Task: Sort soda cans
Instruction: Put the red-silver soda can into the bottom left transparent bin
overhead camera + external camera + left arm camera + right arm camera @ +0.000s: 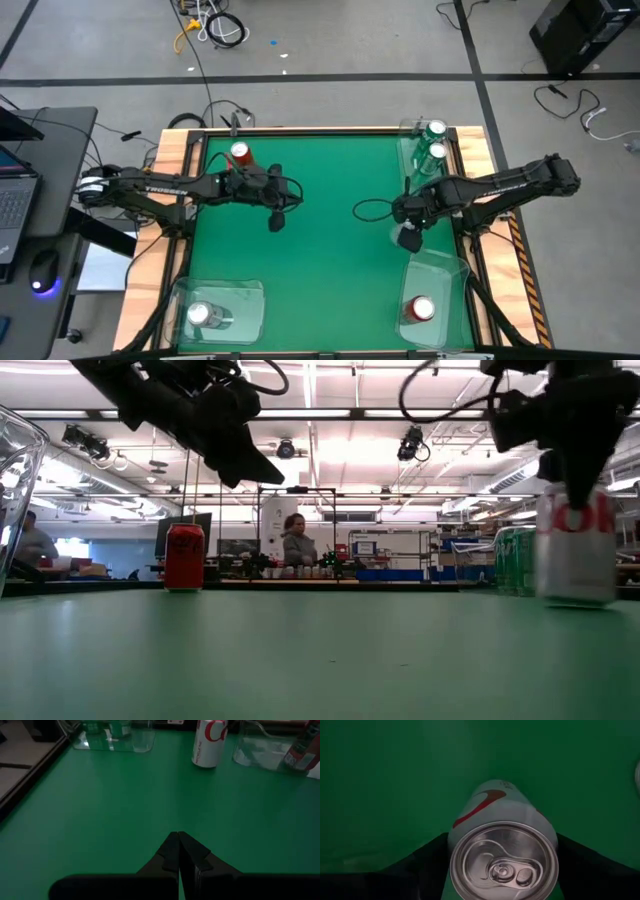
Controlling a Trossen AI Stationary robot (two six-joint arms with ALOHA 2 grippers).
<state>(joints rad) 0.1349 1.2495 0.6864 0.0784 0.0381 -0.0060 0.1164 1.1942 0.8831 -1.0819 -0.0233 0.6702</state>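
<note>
A silver soda can (pixel 575 550) stands upright near the table's right side, between the fingers of my right gripper (pixel 408 237), which is shut on it. A red can (pixel 240 154) stands on the green mat near the far left corner. My left gripper (pixel 275 218) hovers shut just right of and nearer than that red can, touching nothing. Two green cans (pixel 434 140) stand in the far right bin. A second red can (pixel 420 308) is in the near right bin, and a second silver can (pixel 200 315) is in the near left bin. My right gripper pinches the silver can's upper wall (pixel 470 815) between its two fingers (pixel 427 855), one on each side, just below the silver top (pixel 502 865). The fingers come from above, pointing down. The can is upright; whether its base rests on the mat cannot be told.
Clear plastic bins sit at the far right corner (pixel 412 160), the near right corner (pixel 445 270) and the near left corner (pixel 245 295). A wooden rim (pixel 170 150) frames the mat. The mat's middle (pixel 330 230) is bare. People show in the room beyond the table (pixel 298 545).
</note>
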